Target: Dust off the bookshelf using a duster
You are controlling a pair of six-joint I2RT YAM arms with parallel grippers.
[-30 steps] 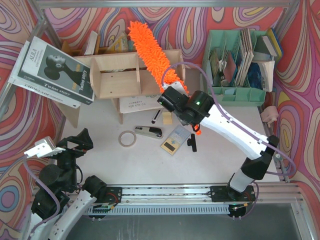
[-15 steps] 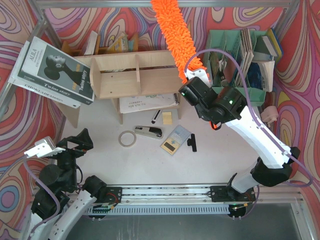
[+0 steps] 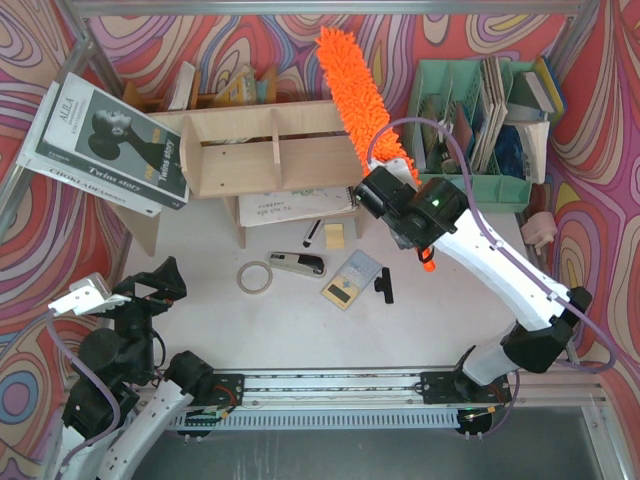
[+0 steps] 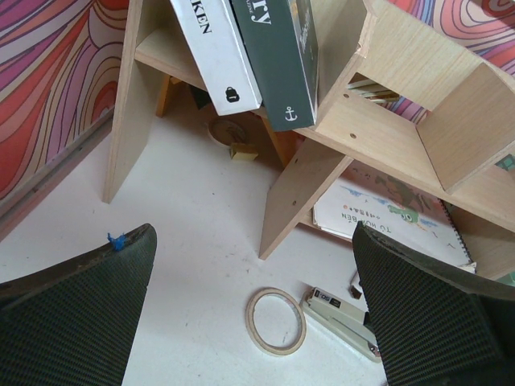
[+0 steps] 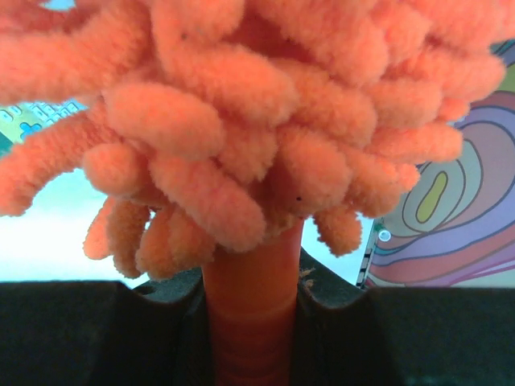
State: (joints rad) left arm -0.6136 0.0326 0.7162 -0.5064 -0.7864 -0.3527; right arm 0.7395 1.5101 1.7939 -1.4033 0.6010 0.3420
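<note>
Here, the duster (image 3: 352, 88), a long bright orange fluffy brush, slants over the right end of the bookshelf (image 3: 265, 150). Its head rises from the right gripper (image 3: 382, 185) toward the patterned back wall. Whether the fluff touches the shelf top cannot be told from above. The right gripper is clamped on the duster's thin orange handle, just below the fluff. In the right wrist view the handle sits squeezed between the dark pads (image 5: 121, 330), with the fluffy strands filling the frame above. The butt of the handle pokes out past the wrist toward the near side.

The bookshelf is a light plywood unit at the back of the white table (image 3: 300, 330). Large books (image 3: 105, 145) lean against its left end, and a spiral notebook (image 3: 300, 207) lies under its lower tier. To the right of the shelf stands a mint-green organiser (image 3: 480, 130) stuffed with books and papers. In front of the shelf lie a tape ring (image 3: 255, 277), a stapler (image 3: 298, 263) and a black clip (image 3: 385, 287).

The left gripper (image 3: 150, 285) hangs at the near left corner, well apart from the shelf, its fingers spread wide and holding nothing.
</note>
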